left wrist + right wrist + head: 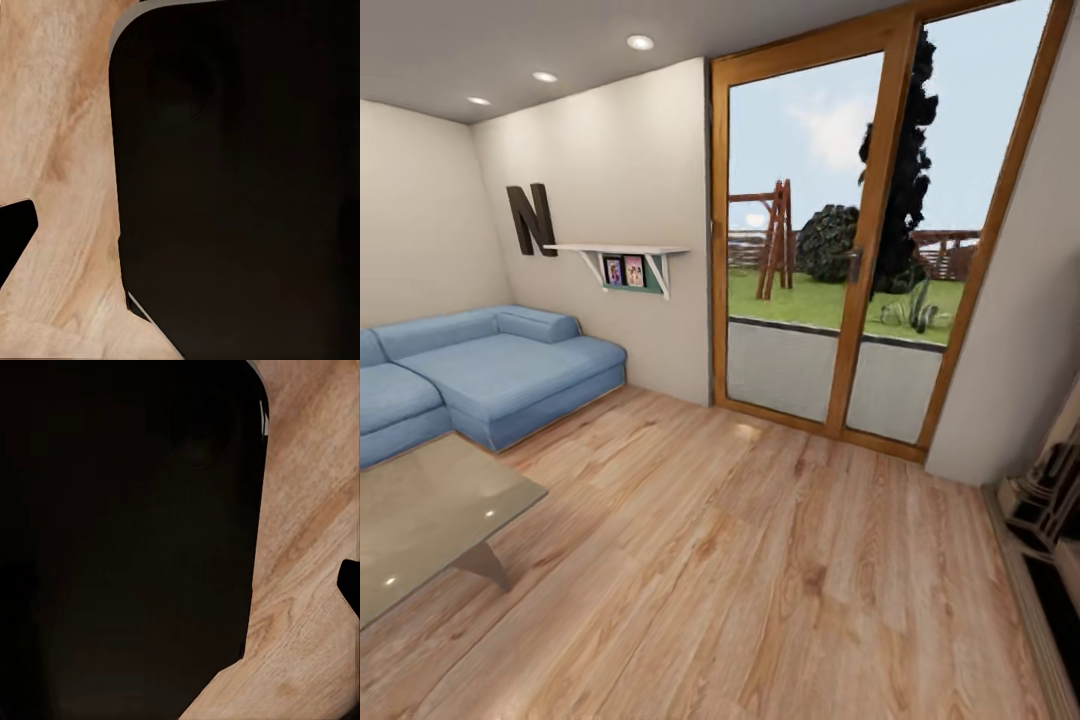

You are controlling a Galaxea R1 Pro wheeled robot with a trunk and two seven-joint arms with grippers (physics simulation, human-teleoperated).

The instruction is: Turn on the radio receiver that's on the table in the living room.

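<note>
Glossy grey table (430,510) lower left; living room plank floor (760,560)

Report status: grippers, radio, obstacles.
Grippers: state cannot be told. Table corner at lower left, glossy top, no radio on the visible part. Blue sofa behind it; wood floor open ahead.

Blue sofa (480,370) against left wall; letter N (531,219) above white shelf (622,251); glass door (860,230) to garden.

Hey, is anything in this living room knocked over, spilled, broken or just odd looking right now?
Nothing stands out. The blue sectional sofa sits squarely in the corner, the glossy grey low table stands level on the light wood plank floor, and the white wall shelf hangs straight with its small framed pictures upright.
</note>
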